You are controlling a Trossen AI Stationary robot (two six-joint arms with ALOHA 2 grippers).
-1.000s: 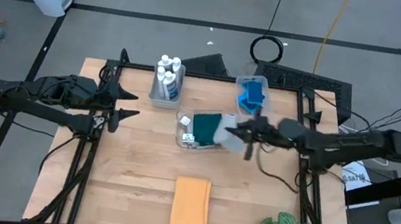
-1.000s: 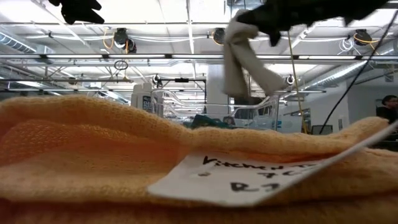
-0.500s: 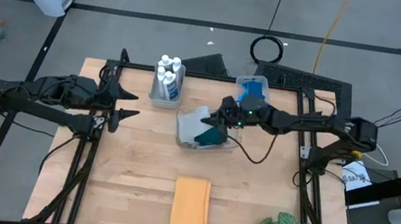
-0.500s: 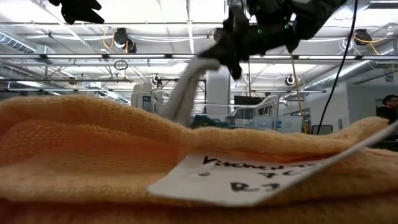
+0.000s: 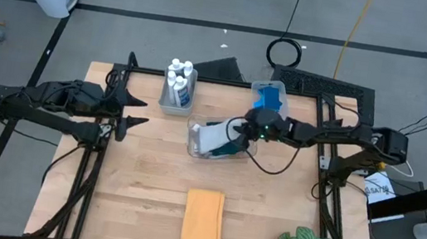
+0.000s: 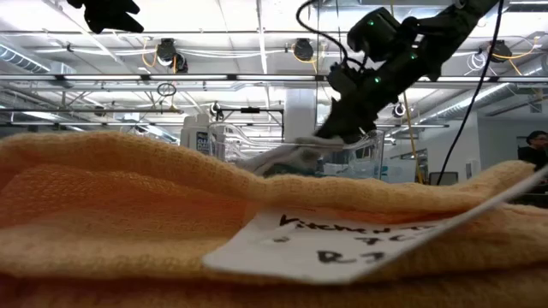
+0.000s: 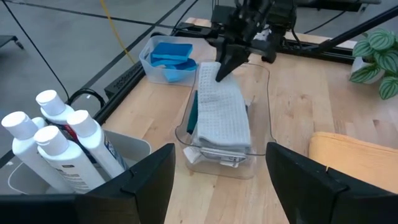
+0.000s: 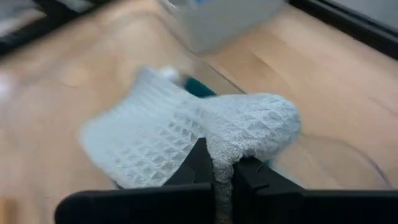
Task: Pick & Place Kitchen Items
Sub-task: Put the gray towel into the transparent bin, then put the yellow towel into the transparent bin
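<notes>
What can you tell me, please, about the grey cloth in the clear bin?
The grey cloth is a pale, waffle-textured fabric, folded lengthwise. It lies along the clear bin, draped over a dark green cloth beneath it, with a white tag showing at the near end. The right gripper has its jaws shut on the cloth's far end, pinching a fold of it, so that end stands slightly lifted.

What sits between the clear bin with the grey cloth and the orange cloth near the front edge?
Nothing: in the high view only bare wood lies between the clear bin holding the grey cloth and the orange cloth.
</notes>
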